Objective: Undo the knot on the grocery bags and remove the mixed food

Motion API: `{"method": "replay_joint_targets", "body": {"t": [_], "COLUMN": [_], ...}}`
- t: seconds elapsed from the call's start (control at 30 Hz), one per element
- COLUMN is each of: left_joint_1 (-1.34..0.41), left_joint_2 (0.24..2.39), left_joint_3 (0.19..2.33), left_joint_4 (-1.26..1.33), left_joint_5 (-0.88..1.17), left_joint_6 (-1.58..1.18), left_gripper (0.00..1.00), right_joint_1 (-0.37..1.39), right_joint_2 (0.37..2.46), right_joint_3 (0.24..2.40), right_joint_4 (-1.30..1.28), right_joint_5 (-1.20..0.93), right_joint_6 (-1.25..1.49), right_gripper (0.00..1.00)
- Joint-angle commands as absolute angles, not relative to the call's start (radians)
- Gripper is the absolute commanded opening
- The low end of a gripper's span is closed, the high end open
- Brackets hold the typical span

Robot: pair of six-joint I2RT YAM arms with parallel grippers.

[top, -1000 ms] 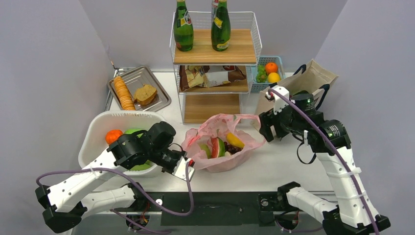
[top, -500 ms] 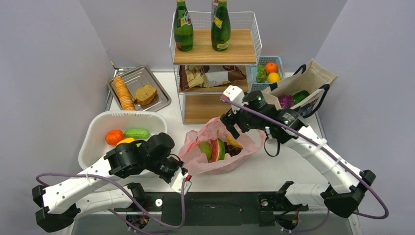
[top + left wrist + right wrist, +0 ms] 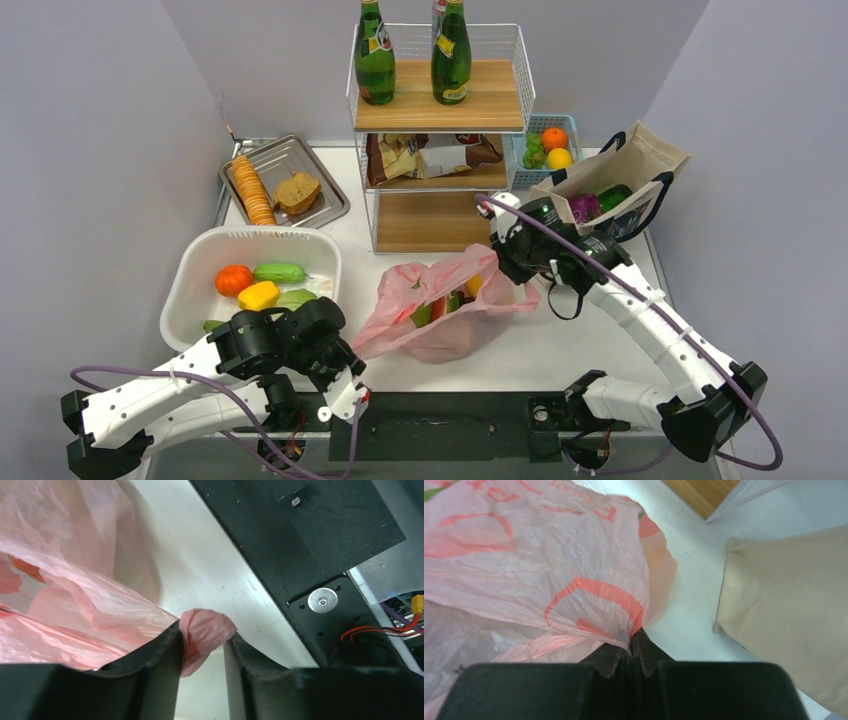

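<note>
White tabletop (image 3: 570, 345) carries the pink grocery bag (image 3: 440, 325), its mouth agape over the mixed food (image 3: 447, 300). The right gripper (image 3: 631, 647) pinches its rim; the left gripper (image 3: 202, 647) is parted around a corner. Lift gently, probably, so the thin plastic doesn't tear.

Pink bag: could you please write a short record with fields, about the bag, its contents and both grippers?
bag: pink bag, on the table in front of the shelf rack
mouth: partly open; no knot to be seen
contents: food inside, green and yellow pieces showing
right gripper: shut on the bag's far edge
left gripper: a fold of the bag's near-left corner between its fingers; held or let go, cannot tell
beside the bag: white tub, with some food in it
</note>
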State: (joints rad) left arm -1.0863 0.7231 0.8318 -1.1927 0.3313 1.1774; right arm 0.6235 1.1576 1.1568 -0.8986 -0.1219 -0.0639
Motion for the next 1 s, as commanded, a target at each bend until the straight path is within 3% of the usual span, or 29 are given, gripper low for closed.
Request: {"method": "replay_joint_targets", "body": {"t": [0.0, 0.13, 0.37, 0.43, 0.63, 0.97], "left_joint_1": [-1.091, -1.091, -1.084, -1.069, -1.055, -1.104], "left_joint_2": [0.698, 0.659, 0.838, 0.866, 0.939, 1.003], "left_joint_3": [0.845, 0.974, 1.346, 1.371, 1.297, 1.094], "left_joint_4": [-1.151, -1.001, -0.852, -0.784, -0.624, -0.541], "left_joint_5": [0.26, 0.298, 0.261, 0.223, -0.032, -0.128], "left_joint_6": [1.012, 0.819, 0.46, 0.391, 0.289, 0.245], "left_gripper": [0.37, 0.5, 0.52, 0.58, 0.63, 0.74], "right_joint_1": [0.589, 0.635, 0.656, 0.654, 0.65, 0.639], "right_joint_2": [1.063, 1.012, 0.986, 0.988, 0.99, 1.005], "right_joint_3": [1.251, 1.257, 1.266, 1.281, 1.294, 1.33], "right_joint_4": [-0.841, -0.822, -0.817, -0.817, -0.806, -0.799], "right_joint_5": [-0.272, -0.291, -0.281, -0.283, -0.295, -0.271], "right_joint_6": [-0.007, 0.0, 0.0, 0.0, 0.033, 0.03], "right_gripper": [0.0, 0.0, 0.0, 0.0, 0.0, 0.0]}}
